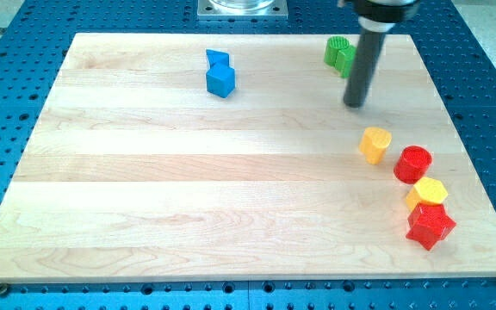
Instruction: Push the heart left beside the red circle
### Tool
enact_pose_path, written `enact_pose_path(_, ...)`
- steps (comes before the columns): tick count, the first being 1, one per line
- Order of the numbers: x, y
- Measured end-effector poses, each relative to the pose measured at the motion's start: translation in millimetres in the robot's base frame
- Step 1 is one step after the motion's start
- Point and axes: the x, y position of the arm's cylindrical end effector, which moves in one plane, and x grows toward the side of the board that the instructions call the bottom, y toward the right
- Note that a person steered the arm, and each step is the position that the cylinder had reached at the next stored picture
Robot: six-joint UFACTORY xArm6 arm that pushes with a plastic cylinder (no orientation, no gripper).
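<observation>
My tip [354, 104] stood on the surface [188, 172], touching nothing, beyond the yellow heart [375, 144], which already lay just left of the red circle [413, 163]; the approach seemed in hand, calling next for a small nudge.

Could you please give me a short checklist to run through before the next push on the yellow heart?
1. My tip in view: ok, beyond the yellow heart.
2. Tip on the heart's right side, for a leftward push: not ok.
3. Tip touching any block: ok, none.
4. Red circle located: ok, lower right of the heart.
5. Heart already beside the circle: cannot tell, a small gap shows.
</observation>
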Motion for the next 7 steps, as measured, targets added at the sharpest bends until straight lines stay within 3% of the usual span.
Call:
enact_pose_path(1, 14.3, 34.3)
enact_pose_path(3, 84.3, 14.1)
enact_pose_path(5, 88.0, 14.1)
enact_pose_path(6, 119.7, -36.4)
enact_pose_path(7, 99.2, -87.5)
